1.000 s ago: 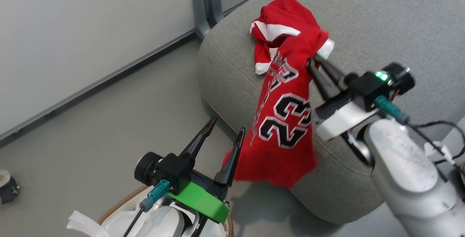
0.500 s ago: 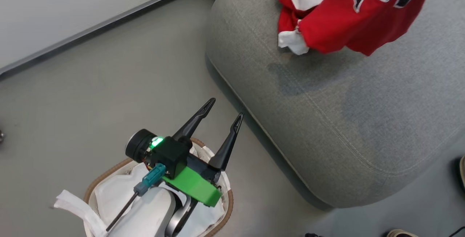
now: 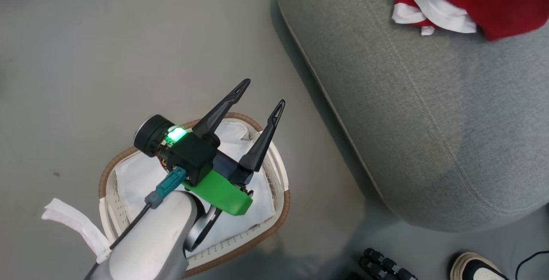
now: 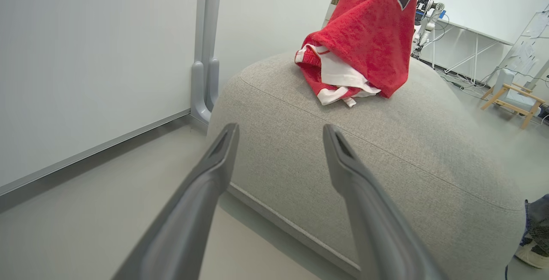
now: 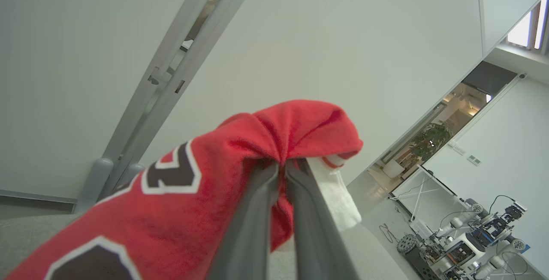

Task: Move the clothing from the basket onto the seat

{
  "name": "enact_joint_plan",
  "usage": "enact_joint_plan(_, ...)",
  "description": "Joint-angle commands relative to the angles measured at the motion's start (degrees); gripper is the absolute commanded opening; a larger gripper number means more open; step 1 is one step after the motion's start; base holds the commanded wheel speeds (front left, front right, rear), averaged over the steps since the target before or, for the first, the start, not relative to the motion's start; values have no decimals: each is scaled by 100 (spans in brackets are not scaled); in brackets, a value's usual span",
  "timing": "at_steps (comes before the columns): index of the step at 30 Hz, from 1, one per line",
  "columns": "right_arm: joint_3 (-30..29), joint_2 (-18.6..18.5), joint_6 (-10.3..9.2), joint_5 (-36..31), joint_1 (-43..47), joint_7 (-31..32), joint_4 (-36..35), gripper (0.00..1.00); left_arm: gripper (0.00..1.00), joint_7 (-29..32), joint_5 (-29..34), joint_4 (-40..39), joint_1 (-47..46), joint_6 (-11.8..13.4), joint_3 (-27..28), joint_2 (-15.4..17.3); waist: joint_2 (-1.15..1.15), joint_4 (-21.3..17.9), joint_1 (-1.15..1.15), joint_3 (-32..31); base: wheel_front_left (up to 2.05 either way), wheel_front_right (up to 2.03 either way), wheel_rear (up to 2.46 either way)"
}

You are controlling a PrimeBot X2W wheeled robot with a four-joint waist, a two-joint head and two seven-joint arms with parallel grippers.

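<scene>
Two red garments make up the clothing (image 3: 497,1), and in the head view both are off at the top right corner, over the grey seat (image 3: 429,121), with a fold of white trim at their lower edge. The basket (image 3: 278,211) stands on the floor just beside the seat. What shows inside it is a white sheet (image 3: 133,177), which is not part of the job; no red is visible there, though the left arm hides part of the inside. The left gripper (image 3: 265,94) hangs above the basket with its fingers spread wide and nothing between them. A shoe (image 3: 476,268) sits at the lower right edge.

From the left wrist view, the left gripper (image 4: 279,130) is likewise splayed and empty, aimed at the seat (image 4: 386,155). On top of the cushion lies the smaller red piece (image 4: 319,72), crumpled, its white stripes showing. The jersey (image 4: 373,31) hangs down from above the frame, and its lower edge reaches the smaller piece and the cushion.

From the right wrist view, the right gripper (image 5: 286,165) has its fingers pinched together on a bunched fold of the jersey (image 5: 171,211), and the black-and-white lettering hangs below.

Judged from this, the work is nearly done. The basket looks emptied of red clothing, one garment lies on the seat, and the jersey is over the seat but not yet let go. What is left is to lower it and release it.
</scene>
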Motion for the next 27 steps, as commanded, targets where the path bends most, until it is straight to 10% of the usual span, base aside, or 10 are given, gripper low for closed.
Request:
enact_joint_plan(1,-101,104,-8,-27,210,-7,78,0,100,3,53,-6,-122,-18,42,70,0,441,-1,550,0,0,0)
enact_joint_plan(13,-917,701,-8,-278,1696,-7,488,0,100,2,67,48,-122,-18,241,139,0,488,-1,727,0,0,0)
enact_joint_plan(16,-1164,827,-8,-264,1955,-7,462,49,100,2,77,72,-54,-18,297,144,0,414,-1,626,0,0,0)
enact_joint_plan(17,-1228,870,-8,-251,2036,-7,439,100,100,2,84,72,-42,-18,304,140,0,395,-1,590,0,0,0)
enact_joint_plan(27,-1751,1214,-8,52,3048,-7,113,100,100,2,26,200,224,-17,398,-22,0,245,-1,-217,0,0,0)
